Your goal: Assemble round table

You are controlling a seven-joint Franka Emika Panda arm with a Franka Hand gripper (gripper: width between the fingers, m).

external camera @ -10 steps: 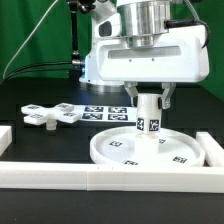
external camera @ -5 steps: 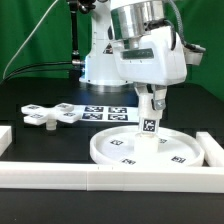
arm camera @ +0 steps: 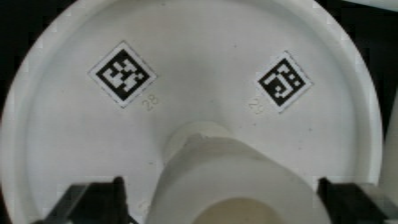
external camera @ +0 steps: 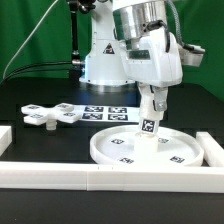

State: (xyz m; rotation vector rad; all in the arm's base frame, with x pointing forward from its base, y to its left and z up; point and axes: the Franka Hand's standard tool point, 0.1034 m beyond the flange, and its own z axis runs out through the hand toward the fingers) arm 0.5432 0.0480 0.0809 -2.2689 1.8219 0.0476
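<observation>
Lately swung round: squared up and plumb one second ago, now twisted at the wrist and leaning toward the exterior view's right, much as half a second ago. Opens the gripper (external camera: 151,104) on the upper part of the cylinder leg (external camera: 149,127), one finger on each side. Releases that leg tilted, where earlier upright, its lower end at the middle of the round disc (external camera: 108,152). Cannot tell whether pressed home or merely resting there. Inside the disc's rim: the leg's foot and printed tags on the floor. Leaves the cross-shaped piece (external camera: 53,113) lying flat on the black table (external camera: 20,120), well apart at the exterior view's left, unmoved, beside the marker board (external camera: 108,112). Fenced in front by white border bars (external camera: 100,178). Seen only from the exterior view: cross, board, bars. Seen from both views: tags (arm camera: 123,76) on the disc floor, and fingers (arm camera: 93,200) flanking the pale cylinder.
</observation>
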